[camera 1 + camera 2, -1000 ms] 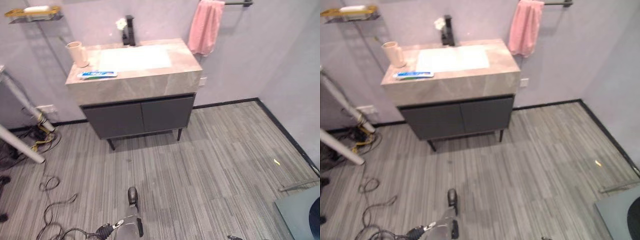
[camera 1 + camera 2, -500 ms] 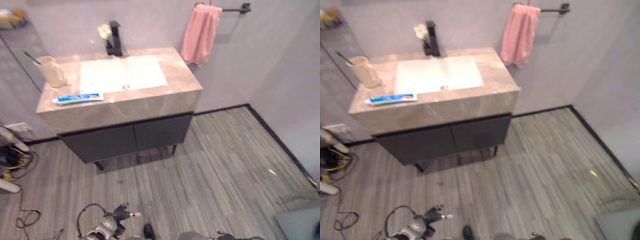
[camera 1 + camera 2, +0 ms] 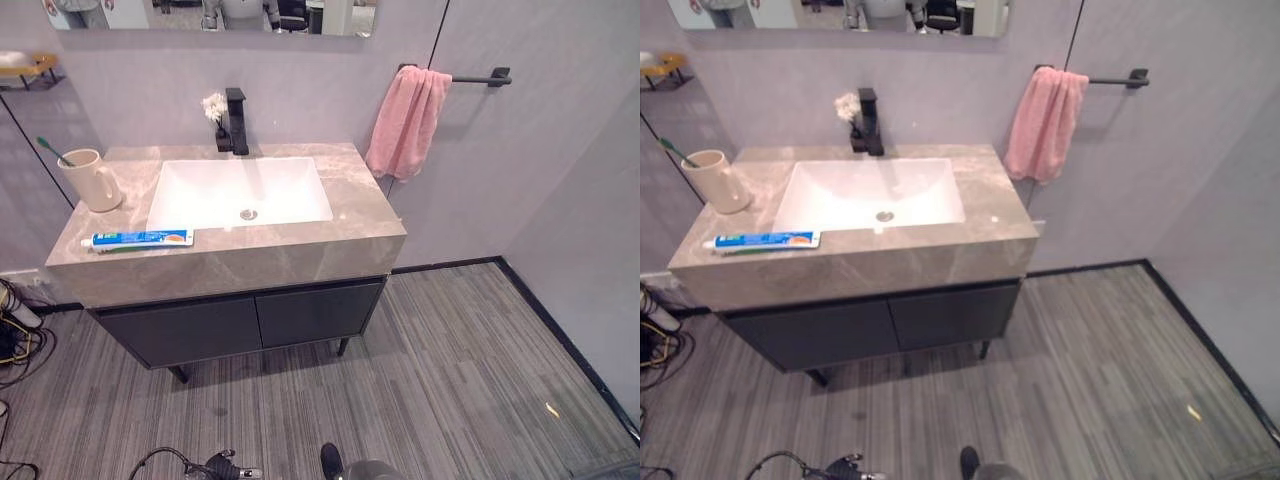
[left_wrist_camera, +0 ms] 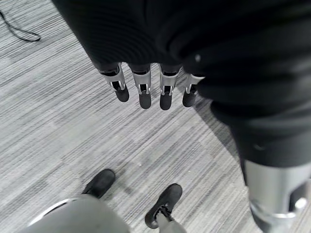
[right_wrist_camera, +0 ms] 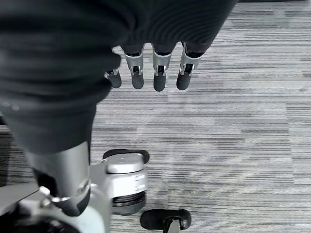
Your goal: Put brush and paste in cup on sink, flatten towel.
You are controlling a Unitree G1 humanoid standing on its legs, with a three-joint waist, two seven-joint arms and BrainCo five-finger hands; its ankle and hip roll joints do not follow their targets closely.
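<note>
While both arms hang low over the striped grey floor (image 4: 58,126), the left hand (image 4: 150,82) and right hand (image 5: 155,68) are seen with fingers straight and relaxed, holding nothing. A closer approach to the vanity is judged necessary before any reach. On the stone counter (image 3: 350,215), the paste (image 3: 137,239) lies flat at 10 o'clock near the front edge, close to the cup (image 3: 90,180) behind it, where the brush (image 3: 55,152) already stands. Farther off, at 1 o'clock, the pink towel (image 3: 405,120) hangs bunched on its wall bar (image 3: 480,77).
</note>
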